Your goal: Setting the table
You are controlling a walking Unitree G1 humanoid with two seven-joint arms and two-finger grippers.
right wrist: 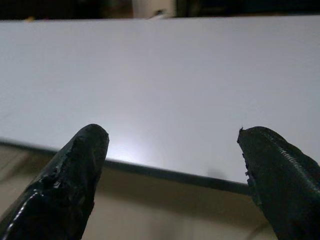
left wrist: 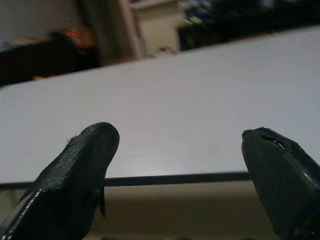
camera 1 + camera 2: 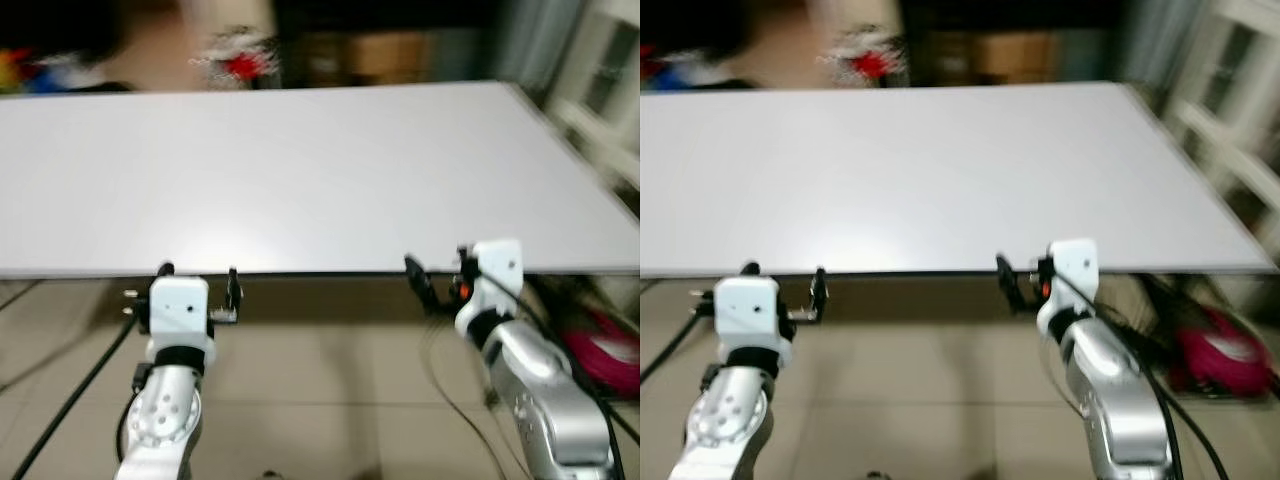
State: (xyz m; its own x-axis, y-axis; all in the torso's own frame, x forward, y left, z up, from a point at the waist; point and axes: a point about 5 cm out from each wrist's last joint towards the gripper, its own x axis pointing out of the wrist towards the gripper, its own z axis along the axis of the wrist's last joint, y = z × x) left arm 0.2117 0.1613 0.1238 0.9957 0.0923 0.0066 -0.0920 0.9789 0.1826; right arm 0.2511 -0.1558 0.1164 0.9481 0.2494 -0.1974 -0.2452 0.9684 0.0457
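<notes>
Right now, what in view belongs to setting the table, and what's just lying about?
For the job:
white table
left gripper, open
right gripper, open

Lying about:
pink bundle on the floor
black cables
blurred red thing behind the table

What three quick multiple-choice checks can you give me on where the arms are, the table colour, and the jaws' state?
1. Where are both grippers?
A. At the table's near edge
B. Over the table's far side
C. On the floor

2. What colour is the tabletop?
A. Dark brown
B. White
C. Green

3. How do the jaws stand?
A. Both pairs open, holding nothing
B. Both shut on plates
C. Left shut, right open

Answers:
1 A: the left gripper and right gripper sit at the near edge of the table.
2 B: the top is plain white.
3 A: both wrist views show a wide gap between the fingers, with nothing in it.
</notes>
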